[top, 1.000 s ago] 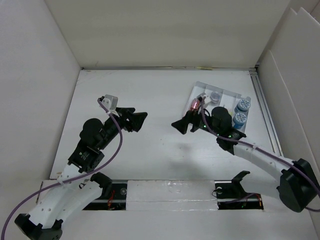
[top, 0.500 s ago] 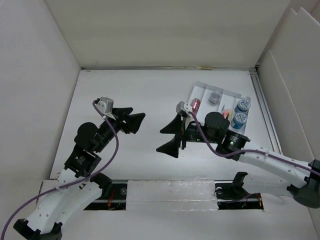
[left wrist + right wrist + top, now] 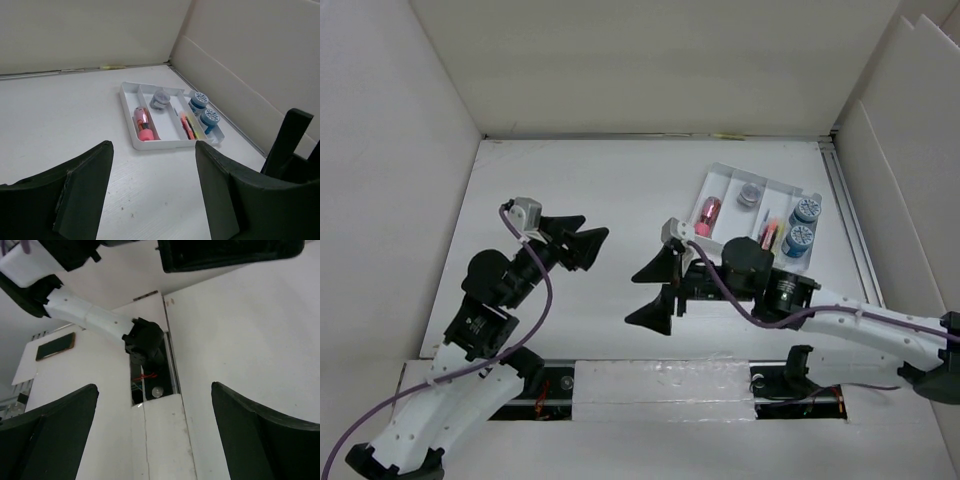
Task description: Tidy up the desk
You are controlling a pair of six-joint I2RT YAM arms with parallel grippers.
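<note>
Upper right, the tray (image 3: pixel 775 183) holds a pink tube (image 3: pixel 707 212), grey jar (image 3: pixel 750 193), blue bottles (image 3: pixel 806 210); left gripper (image 3: pixel 594 226) and right gripper (image 3: pixel 632 297) gape empty.

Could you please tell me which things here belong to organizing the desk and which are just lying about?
Job: plain white desk, white compartmented tray, pink tube, grey round pot, two blue-lidded jars, orange-pink pens.
Lying about: dark flat phone-like slab, white panel walls.

The right tool (image 3: pixel 153 388) has its two dark fingers spread wide, with nothing between them. Beyond them lies the white desk (image 3: pixel 250 330). A white arm link (image 3: pixel 85 315) ends in a black joint (image 3: pixel 145 342) above a slot (image 3: pixel 137 390) holding red wires (image 3: pixel 146 376).
</note>
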